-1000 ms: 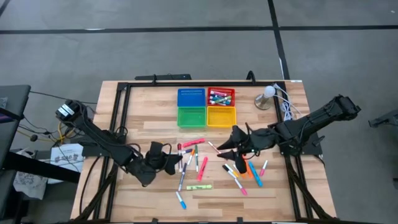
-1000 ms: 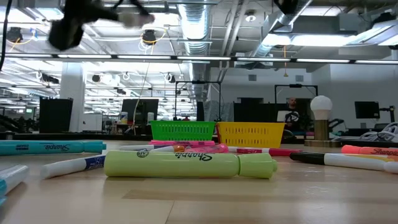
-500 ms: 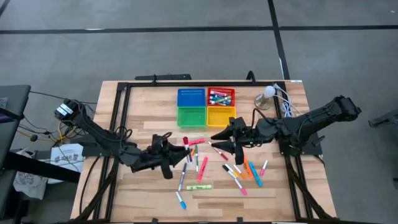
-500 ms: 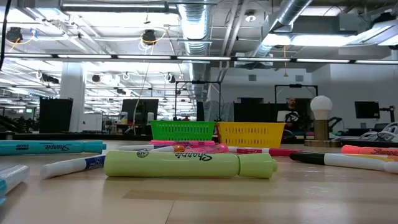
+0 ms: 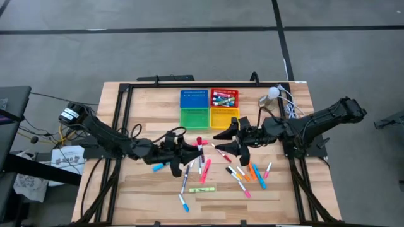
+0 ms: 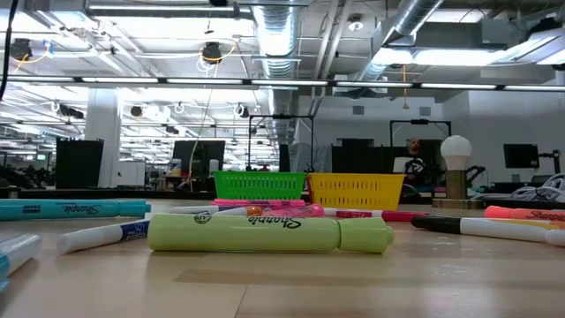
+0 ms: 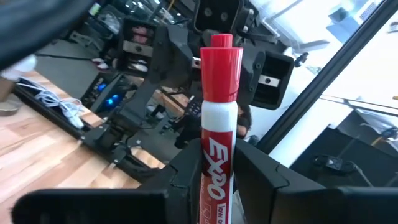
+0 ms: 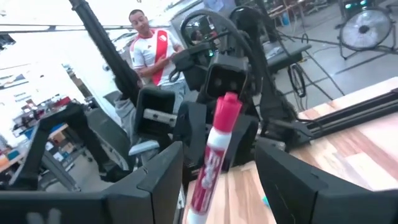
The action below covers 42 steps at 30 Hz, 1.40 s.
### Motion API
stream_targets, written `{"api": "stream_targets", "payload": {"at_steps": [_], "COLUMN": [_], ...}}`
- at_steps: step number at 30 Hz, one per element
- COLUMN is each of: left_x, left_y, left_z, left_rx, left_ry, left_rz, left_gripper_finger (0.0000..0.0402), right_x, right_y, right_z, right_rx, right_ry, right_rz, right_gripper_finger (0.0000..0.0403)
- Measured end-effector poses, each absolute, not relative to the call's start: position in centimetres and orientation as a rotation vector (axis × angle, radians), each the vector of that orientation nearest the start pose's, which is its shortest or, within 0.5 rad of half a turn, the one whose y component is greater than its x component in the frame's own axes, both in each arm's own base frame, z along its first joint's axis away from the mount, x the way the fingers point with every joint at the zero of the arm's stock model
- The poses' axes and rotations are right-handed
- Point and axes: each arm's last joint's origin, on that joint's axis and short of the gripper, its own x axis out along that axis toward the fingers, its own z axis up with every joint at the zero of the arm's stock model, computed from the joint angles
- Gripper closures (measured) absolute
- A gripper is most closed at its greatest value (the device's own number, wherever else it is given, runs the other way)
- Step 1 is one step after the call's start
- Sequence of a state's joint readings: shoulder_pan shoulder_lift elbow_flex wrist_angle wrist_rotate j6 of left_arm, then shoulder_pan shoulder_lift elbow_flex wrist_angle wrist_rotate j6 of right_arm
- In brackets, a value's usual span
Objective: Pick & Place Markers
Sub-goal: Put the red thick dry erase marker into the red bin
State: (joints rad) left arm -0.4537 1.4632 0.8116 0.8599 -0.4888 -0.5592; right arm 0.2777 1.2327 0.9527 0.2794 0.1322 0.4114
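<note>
Two grippers meet over the middle of the table [image 5: 145,107], just in front of the four trays. Your left gripper [image 5: 192,150] is closed on a red marker [image 7: 216,134]: it has a white body with red lettering and a red cap, and it stands upright between the fingers [image 7: 261,180]. Your right gripper [image 5: 226,144] faces it with the jaws open; in the right wrist view the marker stands between them, but you cannot tell if they touch it. The other markers [image 5: 243,173] lie loose in front of both grippers, many colours, some crossing. The red tray [image 5: 224,99] already has markers inside. The wood beside the trays and near the front edge is bare.
</note>
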Motion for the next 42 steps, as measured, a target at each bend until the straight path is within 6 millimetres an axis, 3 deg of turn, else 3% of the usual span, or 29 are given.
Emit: {"api": "stream_targets", "payload": {"at_steps": [7, 17, 27, 35, 42], "left_x": [30.3, 30.5, 30.5, 30.6, 30.6], "left_y": [-11.5, -11.2, -11.3, -11.1, -11.1], "left_z": [27.2, 27.1, 27.1, 27.0, 27.0], "left_rx": [-0.696, -0.676, -0.67, -0.669, -0.669], "left_ry": [-0.172, -0.159, -0.155, -0.151, -0.146], "left_rz": [-0.055, -0.08, -0.09, -0.083, -0.078], "left_gripper_finger": [0.0321, 0.0321, 0.0321, 0.0321, 0.0321], "right_x": [28.3, 31.2, 31.8, 31.8, 31.7], "right_y": [6.5, 5.8, 5.1, 5.1, 5.2], "right_z": [33.5, 31.3, 31.2, 31.2, 31.2], "right_rx": [0.408, 0.504, 0.526, 0.525, 0.523], "right_ry": [0.041, 0.05, 0.028, 0.035, 0.039], "right_rz": [0.116, 0.152, 0.21, 0.211, 0.222], "right_gripper_finger": [0.0213, 0.0203, 0.0207, 0.024, 0.0297]}}
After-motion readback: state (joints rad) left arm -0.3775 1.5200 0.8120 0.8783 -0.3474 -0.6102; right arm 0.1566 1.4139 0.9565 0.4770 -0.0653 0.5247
